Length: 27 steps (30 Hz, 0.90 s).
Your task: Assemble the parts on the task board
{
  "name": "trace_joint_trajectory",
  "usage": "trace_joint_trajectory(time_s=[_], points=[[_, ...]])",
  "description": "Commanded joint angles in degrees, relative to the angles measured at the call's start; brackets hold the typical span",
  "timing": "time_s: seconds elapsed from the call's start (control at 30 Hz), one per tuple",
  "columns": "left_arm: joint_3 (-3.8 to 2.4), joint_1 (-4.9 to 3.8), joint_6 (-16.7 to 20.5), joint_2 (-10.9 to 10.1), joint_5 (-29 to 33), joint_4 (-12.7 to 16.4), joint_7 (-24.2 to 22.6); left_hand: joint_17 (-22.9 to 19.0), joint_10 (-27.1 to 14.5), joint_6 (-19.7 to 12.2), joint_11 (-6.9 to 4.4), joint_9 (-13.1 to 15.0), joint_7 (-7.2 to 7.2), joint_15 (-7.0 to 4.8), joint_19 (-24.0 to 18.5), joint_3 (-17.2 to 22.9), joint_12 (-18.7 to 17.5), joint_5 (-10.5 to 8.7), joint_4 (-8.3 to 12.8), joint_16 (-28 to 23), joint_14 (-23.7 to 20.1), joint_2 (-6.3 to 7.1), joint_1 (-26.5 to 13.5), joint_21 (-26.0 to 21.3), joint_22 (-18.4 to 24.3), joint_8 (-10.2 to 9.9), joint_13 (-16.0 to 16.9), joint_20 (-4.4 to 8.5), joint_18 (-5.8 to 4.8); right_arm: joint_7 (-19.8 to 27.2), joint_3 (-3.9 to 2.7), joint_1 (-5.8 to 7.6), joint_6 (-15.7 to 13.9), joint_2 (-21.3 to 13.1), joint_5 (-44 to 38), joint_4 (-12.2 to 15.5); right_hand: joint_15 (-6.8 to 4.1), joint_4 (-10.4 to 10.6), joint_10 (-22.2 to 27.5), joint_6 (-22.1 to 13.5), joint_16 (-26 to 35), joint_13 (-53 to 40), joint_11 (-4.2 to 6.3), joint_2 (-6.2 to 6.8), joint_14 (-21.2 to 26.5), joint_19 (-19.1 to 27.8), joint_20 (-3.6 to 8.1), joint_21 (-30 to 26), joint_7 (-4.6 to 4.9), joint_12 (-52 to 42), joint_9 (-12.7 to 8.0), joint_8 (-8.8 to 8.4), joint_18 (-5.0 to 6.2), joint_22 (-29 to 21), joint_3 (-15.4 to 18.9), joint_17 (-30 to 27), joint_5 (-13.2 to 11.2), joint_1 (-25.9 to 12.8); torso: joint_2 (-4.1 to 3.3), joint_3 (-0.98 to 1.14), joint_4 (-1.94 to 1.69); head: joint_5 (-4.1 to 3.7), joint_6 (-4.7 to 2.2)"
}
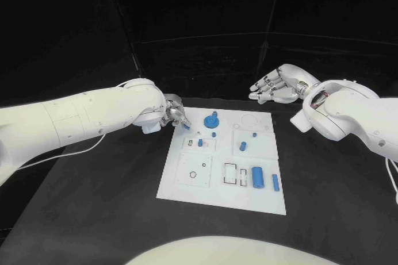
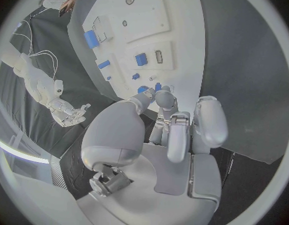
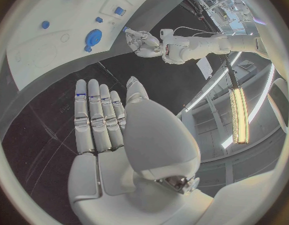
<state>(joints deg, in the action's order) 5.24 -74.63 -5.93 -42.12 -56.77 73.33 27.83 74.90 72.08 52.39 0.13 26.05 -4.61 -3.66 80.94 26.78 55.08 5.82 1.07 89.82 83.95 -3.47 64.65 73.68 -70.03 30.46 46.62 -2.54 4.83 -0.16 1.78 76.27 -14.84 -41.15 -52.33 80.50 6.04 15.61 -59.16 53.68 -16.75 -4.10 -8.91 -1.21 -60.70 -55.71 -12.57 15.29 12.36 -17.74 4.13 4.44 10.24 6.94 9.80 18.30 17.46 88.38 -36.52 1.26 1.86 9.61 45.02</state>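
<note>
The white task board (image 1: 187, 184) lies in the middle of the black table. My left hand (image 1: 172, 115) hovers at the board's far left corner and pinches a small blue part (image 1: 186, 126) between its fingertips (image 2: 164, 99); the same blue part (image 2: 144, 89) shows at their ends. A blue round piece (image 1: 211, 122) stands on the board just right of that hand. My right hand (image 1: 278, 85) hangs above the table beyond the board's far right corner, fingers stretched out and holding nothing (image 3: 101, 120).
Small blue pegs (image 1: 243, 145) stand in the board's middle. Two blue cylinders (image 1: 259, 176) lie near its right front. Empty outlined recesses (image 1: 194, 174) sit at the left front. Black table surrounds the board; a black curtain closes the back.
</note>
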Motion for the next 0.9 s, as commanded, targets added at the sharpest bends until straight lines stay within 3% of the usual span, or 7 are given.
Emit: trace_joint_trajectory(time_s=[0.03,0.23,0.4,0.9], points=[[0.06,0.49,6.38,-1.29,0.10,2.34,-0.06,15.10,0.31,-0.08,-0.32,0.14,0.37,0.12,0.09,6.45,-0.29,0.14,6.02,0.18,6.05,-0.02,-0.49,-0.26,-0.05,0.31,-0.11,-0.25,-0.07,0.57,-0.02,0.07,0.02,0.03,-0.13,-0.06,-0.05,-0.33,0.44,-0.38,-0.36,0.07,0.12,-0.02,0.54,-0.51,-0.02,-0.25,0.19,-0.28,0.07,0.37,0.21,-0.08,0.07,-0.09,0.36,0.36,0.15,0.06,-0.22,0.05,0.12],[0.16,2.07,9.06,-2.92,-1.70,5.78,-0.25,15.10,0.47,-0.04,-0.37,0.28,0.42,0.09,0.17,7.19,-0.34,0.11,6.01,0.18,6.05,0.31,-0.85,-0.18,-0.18,0.62,-0.26,-0.22,-0.10,0.68,0.08,-0.01,-0.06,0.04,-0.13,-0.23,-0.04,-0.29,0.46,-0.40,-0.37,0.07,0.11,-0.01,0.56,-0.51,-0.02,-0.27,0.20,-0.29,0.07,0.37,0.21,-0.09,0.11,-0.09,0.40,0.30,0.10,-0.09,-0.30,-0.06,0.31],[0.21,3.05,10.04,-3.12,-4.15,6.91,-0.53,15.10,0.54,-0.03,-0.38,0.33,0.44,0.08,0.20,7.38,-0.32,0.10,5.99,0.18,6.05,0.43,-0.96,-0.15,-0.23,0.72,-0.26,-0.21,-0.11,0.75,0.51,-0.06,-0.07,-0.02,-0.13,-0.24,-0.04,-0.29,0.46,-0.40,-0.37,0.07,0.11,-0.01,0.56,-0.51,-0.02,-0.27,0.20,-0.29,0.07,0.37,0.21,-0.09,0.11,-0.09,0.40,0.30,0.13,0.00,-0.22,0.10,0.45],[0.54,4.37,7.46,-1.90,-6.43,6.96,0.68,15.10,0.89,0.08,-0.49,0.57,0.59,0.00,0.23,8.10,-0.09,0.07,5.94,0.18,6.05,0.93,-1.42,-0.17,-0.24,1.24,-0.11,-0.15,-0.10,0.91,1.05,-0.09,0.14,0.05,-0.13,-0.28,-0.02,-0.22,0.48,-0.41,-0.39,0.08,0.10,-0.03,0.58,-0.53,-0.02,-0.30,0.20,-0.31,0.07,0.37,0.20,-0.11,0.16,-0.11,0.45,0.23,0.12,0.09,-0.13,0.02,0.51]])
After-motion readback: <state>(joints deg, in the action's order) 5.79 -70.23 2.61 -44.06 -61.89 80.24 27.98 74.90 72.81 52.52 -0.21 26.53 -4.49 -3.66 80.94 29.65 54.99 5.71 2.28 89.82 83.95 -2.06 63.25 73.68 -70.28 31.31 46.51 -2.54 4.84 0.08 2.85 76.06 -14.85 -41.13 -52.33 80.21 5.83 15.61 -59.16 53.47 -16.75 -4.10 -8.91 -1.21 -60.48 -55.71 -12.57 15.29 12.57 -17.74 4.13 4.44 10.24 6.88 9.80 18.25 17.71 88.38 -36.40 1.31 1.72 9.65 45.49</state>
